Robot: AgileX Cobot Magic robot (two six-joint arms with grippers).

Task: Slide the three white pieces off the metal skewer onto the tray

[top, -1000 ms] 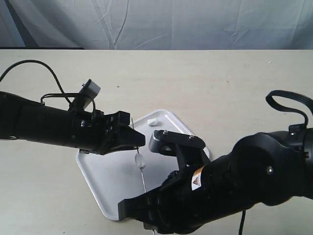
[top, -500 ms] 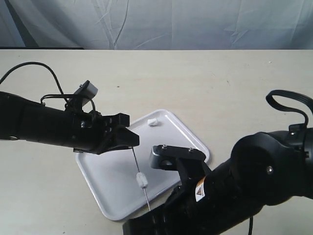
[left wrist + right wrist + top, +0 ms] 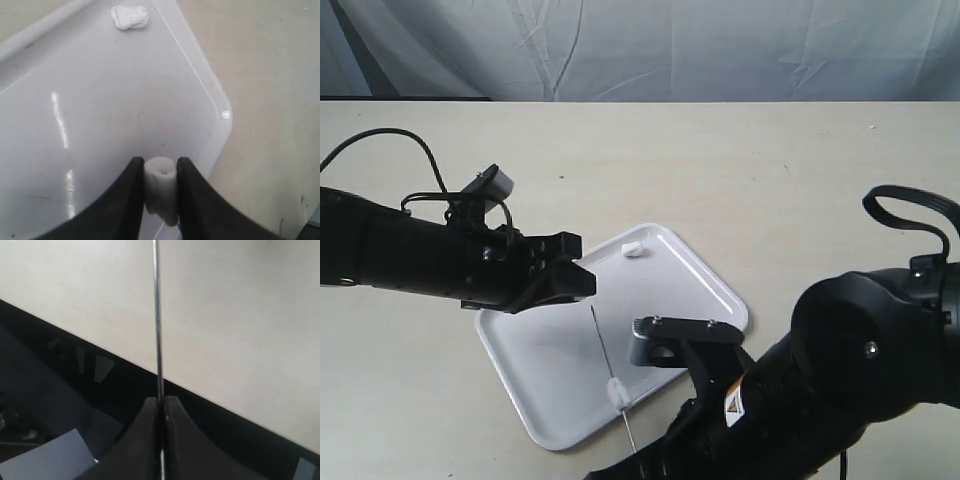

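My left gripper [image 3: 160, 172] is shut on a small white piece [image 3: 160, 187] with a hole through its end, held over the white tray [image 3: 100, 100]. A second white piece [image 3: 632, 249] lies loose in the tray's far corner and also shows in the left wrist view [image 3: 130, 16]. The thin metal skewer [image 3: 610, 365] slants over the tray [image 3: 540, 370], its far tip free just below the left gripper [image 3: 585, 283]. The third white piece [image 3: 616, 393] is threaded on it. My right gripper [image 3: 161, 402] is shut on the skewer [image 3: 156, 315] at its near end.
The tray lies on a beige table [image 3: 770, 180] against a grey cloth backdrop. The bulky right arm [image 3: 820, 390] fills the near right corner and covers the tray's near edge. A black cable [image 3: 380, 135] loops behind the left arm.
The right arm has drawn the skewer back toward the near edge. Its tip has come out of the left gripper, and the threaded piece rode along with it. The left gripper shifted slightly left.
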